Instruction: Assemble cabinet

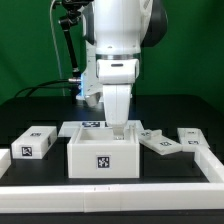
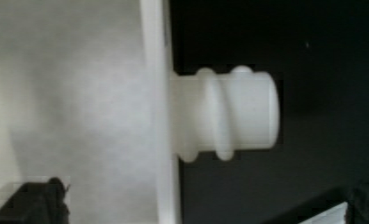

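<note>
- One tool (image 1: 120, 130), released, jaws spread wide.
- One cabinet (image 1: 103, 157), an open box on the counter (image 1: 185, 108), directly under the tool.
- One block (image 1: 33, 142) toward the exterior view's left of the tool.
- Two on its other side: near panel (image 1: 160, 143), far panel (image 1: 192, 138).

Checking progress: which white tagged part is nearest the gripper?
The central open-topped cabinet box; the gripper hangs at its far rim; the block and flat panels lie aside.
</note>
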Available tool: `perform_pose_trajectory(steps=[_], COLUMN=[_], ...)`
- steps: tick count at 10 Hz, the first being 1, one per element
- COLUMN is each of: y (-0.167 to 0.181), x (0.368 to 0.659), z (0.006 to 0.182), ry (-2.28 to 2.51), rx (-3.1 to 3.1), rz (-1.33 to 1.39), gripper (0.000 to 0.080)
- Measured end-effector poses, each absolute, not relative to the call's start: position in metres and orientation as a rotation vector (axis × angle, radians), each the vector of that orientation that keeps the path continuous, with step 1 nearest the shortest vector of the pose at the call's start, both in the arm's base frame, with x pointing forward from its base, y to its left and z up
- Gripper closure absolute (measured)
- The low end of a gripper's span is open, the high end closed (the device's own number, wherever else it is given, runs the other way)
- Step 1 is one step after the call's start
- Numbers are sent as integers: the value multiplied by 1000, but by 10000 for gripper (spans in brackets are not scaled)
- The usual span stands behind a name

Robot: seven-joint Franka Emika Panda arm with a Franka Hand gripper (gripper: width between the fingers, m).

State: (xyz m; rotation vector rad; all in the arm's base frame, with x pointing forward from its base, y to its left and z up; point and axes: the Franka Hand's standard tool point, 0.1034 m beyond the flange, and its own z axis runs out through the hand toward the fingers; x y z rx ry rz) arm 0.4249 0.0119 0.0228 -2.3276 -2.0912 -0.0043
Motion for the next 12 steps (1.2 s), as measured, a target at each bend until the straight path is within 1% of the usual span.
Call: perform_pose_trajectory(steps=[1, 2, 3, 4, 5, 6, 7, 8, 9, 12], y=[12, 12, 12, 12, 12, 12, 12, 12, 12, 12], x=[425, 425, 425, 425, 425, 425, 425, 425, 425, 425], z=[22, 22, 22, 22, 22, 22, 22, 22, 22, 22], ry=[-2089, -2088, -2088, -2088, -2088, -2088, -2088, -2088, -2088, -2088], rx=[-2328, -2329, -2329, -2329, -2328, -2328, -2328, -2328, -2328, -2328], rz=[-3, -3, -3, -3, -3, -3, -2, -3, -3, -3], gripper=[3, 92, 276, 411, 411, 593, 719, 719, 765, 765])
